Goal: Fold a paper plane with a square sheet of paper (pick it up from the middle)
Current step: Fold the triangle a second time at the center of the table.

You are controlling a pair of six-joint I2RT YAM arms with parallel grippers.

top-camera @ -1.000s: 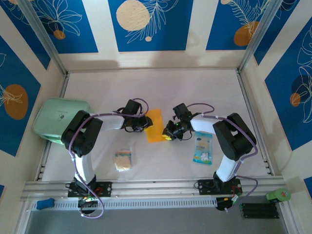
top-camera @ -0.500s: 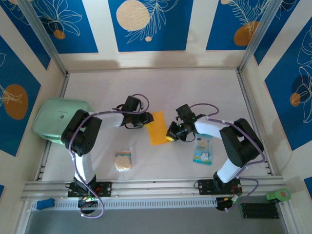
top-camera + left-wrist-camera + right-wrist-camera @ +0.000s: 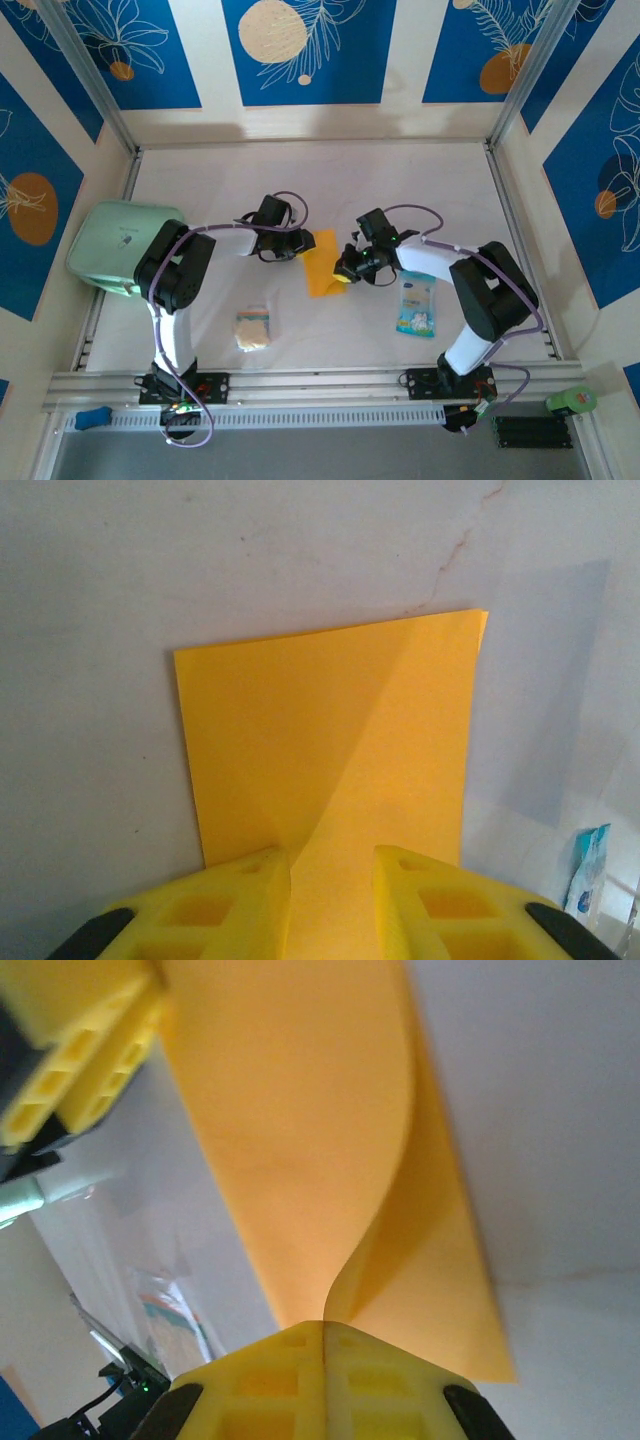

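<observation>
Hardly moved since a moment ago, the square sheet of paper no longer lies flat. It now looks buckled between the two arms, and the right gripper has drawn closer to it.

Nearest the arm bases, a small beige sponge sits at the paper's 8 o'clock and a blue-white packet at its 4 o'clock, both well apart from it on the counter.

At mid-counter the right gripper's fingers are clenched on the paper from its 3 o'clock side. In the right wrist view the fingers meet in a tight seam and one orange layer curls up into it while another lies flat.

The left gripper meets the paper at its 11 o'clock corner. Its fingers stand part-way apart with a strip of paper in the gap, so they seem to press or straddle rather than pinch.

The sheet looks very light, limp and quick to crease. It bows under one pinch, so it will likely slide or tear if tugged. A hold on a folded edge near the middle of a side, with the opposite side pinned, seems safest.
</observation>
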